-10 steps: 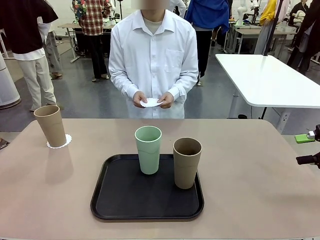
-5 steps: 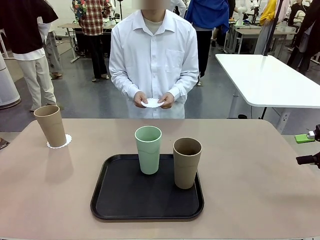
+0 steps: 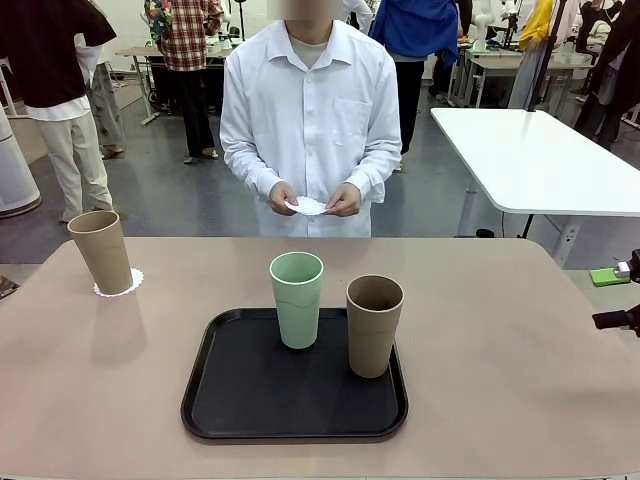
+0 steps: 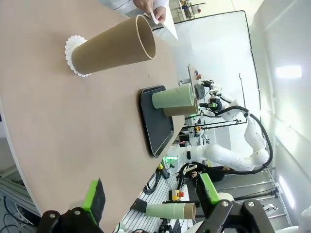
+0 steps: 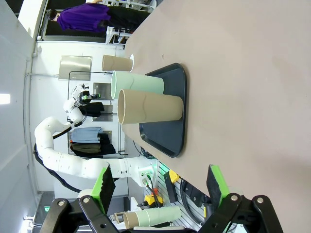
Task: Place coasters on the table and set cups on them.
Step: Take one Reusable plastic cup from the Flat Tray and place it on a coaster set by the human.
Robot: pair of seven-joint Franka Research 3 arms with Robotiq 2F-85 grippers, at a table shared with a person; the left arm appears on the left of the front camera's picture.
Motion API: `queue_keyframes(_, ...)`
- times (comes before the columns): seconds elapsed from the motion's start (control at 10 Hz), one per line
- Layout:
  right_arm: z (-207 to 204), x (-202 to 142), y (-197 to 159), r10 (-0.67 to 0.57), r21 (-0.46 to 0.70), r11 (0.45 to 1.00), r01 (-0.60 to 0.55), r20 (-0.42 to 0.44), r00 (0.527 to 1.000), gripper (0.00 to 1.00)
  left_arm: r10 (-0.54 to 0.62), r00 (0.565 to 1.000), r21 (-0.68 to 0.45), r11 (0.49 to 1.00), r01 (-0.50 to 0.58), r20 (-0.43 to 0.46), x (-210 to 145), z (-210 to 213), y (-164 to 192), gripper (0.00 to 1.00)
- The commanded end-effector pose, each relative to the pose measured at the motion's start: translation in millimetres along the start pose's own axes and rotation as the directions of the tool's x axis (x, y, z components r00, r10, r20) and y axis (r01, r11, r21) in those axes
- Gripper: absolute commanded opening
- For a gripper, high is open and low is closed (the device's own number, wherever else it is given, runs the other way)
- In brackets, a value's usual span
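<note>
One tan cup (image 3: 100,250) stands on a white coaster (image 3: 120,284) at the table's (image 3: 500,380) far left. The mint green cup (image 3: 297,299) and a second tan cup (image 3: 374,325) stand upright on the black tray (image 3: 250,400). Across the table a person holds another coaster (image 3: 308,206) in both hands. My left gripper (image 4: 151,196) is open over the table edge, far from the tan cup (image 4: 114,46) on its coaster (image 4: 73,48). My right gripper (image 5: 160,188) is open too, well short of the tan cup (image 5: 150,109) and the mint cup (image 5: 138,83).
The tray (image 5: 170,121) lies in the middle near my side, with bare tabletop on both sides. A black part of my right arm (image 3: 615,320) juts in at the right edge. A white-topped table (image 3: 540,155) stands behind at the right.
The person's hands have shifted the held coaster slightly to the right. Cups, tray and my right arm have not moved; my left arm has moved slightly.
</note>
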State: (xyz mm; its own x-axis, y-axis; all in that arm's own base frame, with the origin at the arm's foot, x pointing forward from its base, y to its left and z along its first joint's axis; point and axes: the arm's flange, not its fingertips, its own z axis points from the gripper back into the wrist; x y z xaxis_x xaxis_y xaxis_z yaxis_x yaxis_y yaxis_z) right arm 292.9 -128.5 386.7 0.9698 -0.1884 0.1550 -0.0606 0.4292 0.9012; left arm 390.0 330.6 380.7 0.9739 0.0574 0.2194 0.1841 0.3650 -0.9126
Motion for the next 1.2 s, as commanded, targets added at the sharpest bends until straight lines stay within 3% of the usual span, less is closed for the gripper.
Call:
queue_keyframes(0.0, -0.4, 1.6, -0.1, 0.003, 0.016, 1.000, -0.003, 0.006, 1.000, 1.00, 0.000, 1.000, -0.019, 1.000, 0.000, -0.002, -1.1, -1.7, 3.5, 1.00)
queue_keyframes(1.1, -0.4, 1.6, -0.1, 0.003, 0.016, 1.000, -0.003, 0.006, 1.000, 1.00, 0.000, 1.000, -0.019, 1.000, 0.000, -0.002, -1.1, -1.7, 3.5, 1.00)
